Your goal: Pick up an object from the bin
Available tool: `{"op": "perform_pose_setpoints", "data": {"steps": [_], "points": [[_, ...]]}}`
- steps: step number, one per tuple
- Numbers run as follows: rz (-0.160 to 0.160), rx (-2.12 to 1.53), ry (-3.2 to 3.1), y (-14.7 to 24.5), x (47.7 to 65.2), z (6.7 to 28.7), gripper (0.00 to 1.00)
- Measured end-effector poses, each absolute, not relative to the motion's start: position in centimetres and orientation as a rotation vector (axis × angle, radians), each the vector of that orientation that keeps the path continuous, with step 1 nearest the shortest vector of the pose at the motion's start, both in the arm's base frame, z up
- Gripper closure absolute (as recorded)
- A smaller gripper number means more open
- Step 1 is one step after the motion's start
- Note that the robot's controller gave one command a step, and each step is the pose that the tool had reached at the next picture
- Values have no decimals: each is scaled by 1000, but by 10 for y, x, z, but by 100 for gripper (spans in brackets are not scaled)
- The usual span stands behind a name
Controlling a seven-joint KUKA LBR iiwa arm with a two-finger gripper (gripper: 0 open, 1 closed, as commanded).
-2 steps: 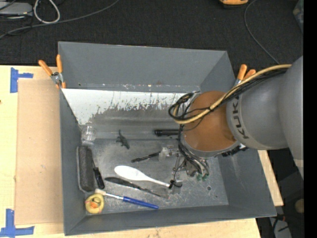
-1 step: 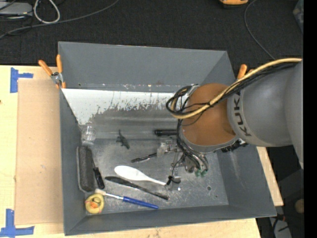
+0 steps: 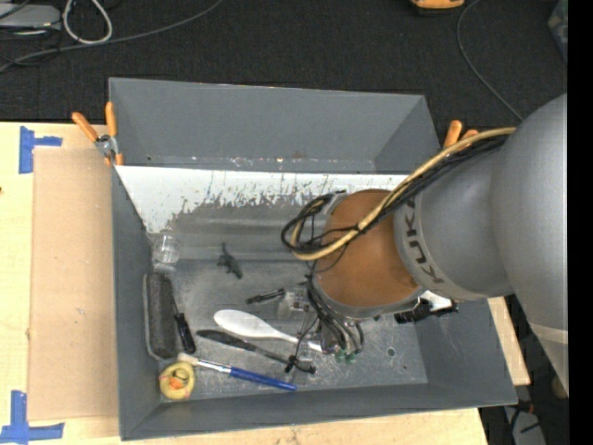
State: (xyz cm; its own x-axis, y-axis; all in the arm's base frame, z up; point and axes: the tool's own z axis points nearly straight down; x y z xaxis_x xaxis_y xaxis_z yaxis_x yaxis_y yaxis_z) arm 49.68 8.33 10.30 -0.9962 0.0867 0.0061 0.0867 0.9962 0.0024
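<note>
Just counting: one white spoon, one blue pen, one yellow tape roll, one grey block, two black pens.

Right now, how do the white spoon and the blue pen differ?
The white spoon is broad and pale; the blue pen is thin and dark. The spoon lies nearer the pincer; the pen nearer the front wall of the bin. Both lie flat.

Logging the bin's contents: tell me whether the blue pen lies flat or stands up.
Flat: the blue pen lies lengthwise on the bin floor.
</note>
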Motion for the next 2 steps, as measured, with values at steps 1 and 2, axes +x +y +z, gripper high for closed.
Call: {"op": "perform_pose_setpoints", "data": {"steps": [1, 2], "points": [[-1, -318, -3127, 67, 498, 68, 0], [-6, -467, -3097, 79, 488, 69, 100]]}}
